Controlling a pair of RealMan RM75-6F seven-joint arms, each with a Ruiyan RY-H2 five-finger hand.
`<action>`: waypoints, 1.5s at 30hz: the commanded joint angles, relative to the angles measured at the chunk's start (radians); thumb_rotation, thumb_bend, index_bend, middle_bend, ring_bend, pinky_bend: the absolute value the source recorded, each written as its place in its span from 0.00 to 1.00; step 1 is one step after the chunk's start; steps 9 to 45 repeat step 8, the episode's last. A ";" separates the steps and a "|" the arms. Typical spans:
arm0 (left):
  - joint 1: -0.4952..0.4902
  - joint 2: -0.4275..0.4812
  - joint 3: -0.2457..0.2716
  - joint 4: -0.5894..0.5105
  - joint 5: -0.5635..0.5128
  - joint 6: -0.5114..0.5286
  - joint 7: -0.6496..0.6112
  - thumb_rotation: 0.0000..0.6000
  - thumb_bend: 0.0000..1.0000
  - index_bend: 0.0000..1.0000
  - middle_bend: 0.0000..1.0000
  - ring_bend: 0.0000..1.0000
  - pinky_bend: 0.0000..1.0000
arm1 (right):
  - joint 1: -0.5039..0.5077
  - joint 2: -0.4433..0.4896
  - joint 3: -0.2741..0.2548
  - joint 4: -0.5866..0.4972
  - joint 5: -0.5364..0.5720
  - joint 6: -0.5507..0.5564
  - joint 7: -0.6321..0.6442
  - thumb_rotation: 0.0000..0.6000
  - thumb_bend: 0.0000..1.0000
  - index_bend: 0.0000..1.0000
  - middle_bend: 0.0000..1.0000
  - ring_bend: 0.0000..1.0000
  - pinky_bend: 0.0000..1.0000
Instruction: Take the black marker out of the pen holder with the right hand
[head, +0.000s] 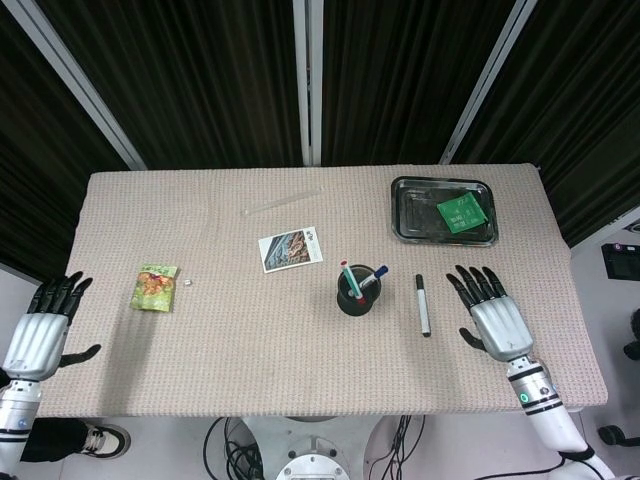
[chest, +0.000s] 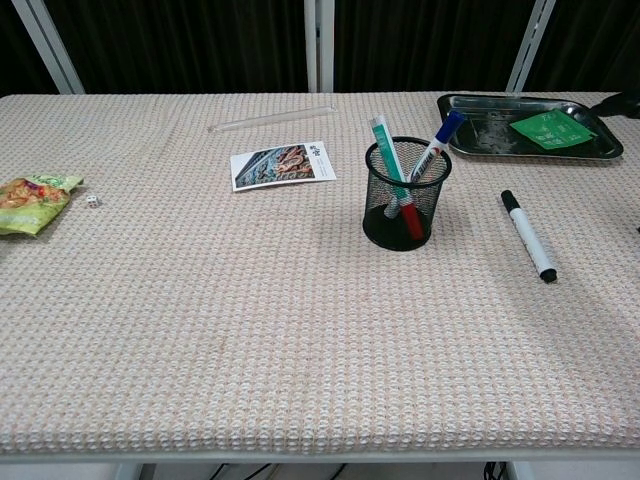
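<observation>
Black marker (head: 423, 305) flat beside pen holder (head: 356, 292), right hand (head: 494, 318) empty

I am seeing my right hand (head: 495, 318) hovering palm down over the beige woven table (head: 250, 330), fingers spread and holding nothing. My left hand (head: 40, 325) is hanging just off that table's left edge, fingers apart and empty too.

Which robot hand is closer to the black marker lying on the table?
The right hand, open just right of the black marker. The left hand is far off, past the table's left edge.
</observation>
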 joint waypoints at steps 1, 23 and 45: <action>0.001 -0.002 -0.003 -0.003 0.021 0.026 0.016 1.00 0.10 0.07 0.00 0.00 0.00 | -0.061 0.059 -0.012 -0.021 -0.003 0.074 0.029 1.00 0.15 0.00 0.00 0.00 0.00; 0.000 -0.007 -0.007 -0.005 0.027 0.038 0.037 1.00 0.10 0.07 0.00 0.00 0.00 | -0.140 0.098 0.037 -0.006 0.114 0.148 -0.005 1.00 0.15 0.00 0.00 0.00 0.00; 0.000 -0.007 -0.007 -0.005 0.027 0.038 0.037 1.00 0.10 0.07 0.00 0.00 0.00 | -0.140 0.098 0.037 -0.006 0.114 0.148 -0.005 1.00 0.15 0.00 0.00 0.00 0.00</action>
